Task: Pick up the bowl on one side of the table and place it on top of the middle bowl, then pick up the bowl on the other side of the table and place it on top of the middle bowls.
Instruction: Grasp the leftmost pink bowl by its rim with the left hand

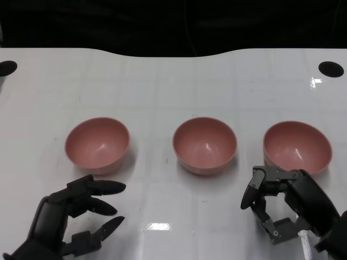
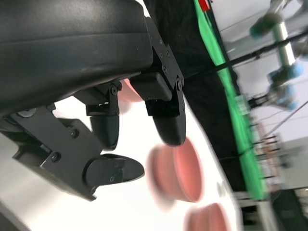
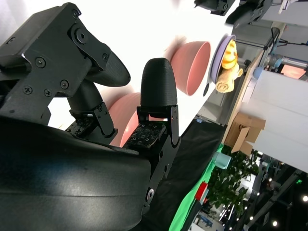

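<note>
Three pink bowls stand in a row on the white table (image 1: 162, 86): the left bowl (image 1: 97, 143), the middle bowl (image 1: 205, 145) and the right bowl (image 1: 297, 146), all upright, separate and empty. My left hand (image 1: 81, 216) hovers just in front of the left bowl, fingers partly open and pointing right, holding nothing. My right hand (image 1: 274, 197) sits in front of the right bowl, fingers bent down and apart, empty. In the left wrist view the fingers (image 2: 166, 120) frame a blurred bowl (image 2: 180, 171). In the right wrist view a bowl (image 3: 125, 120) shows behind the fingers (image 3: 156, 82).
Two black round holes (image 1: 7, 68) (image 1: 331, 69) mark the table's far corners. Beyond the curved far edge it is dark. The right wrist view shows a purple plate with a yellow toy (image 3: 226, 62) and a cardboard box (image 3: 243, 130) off the table.
</note>
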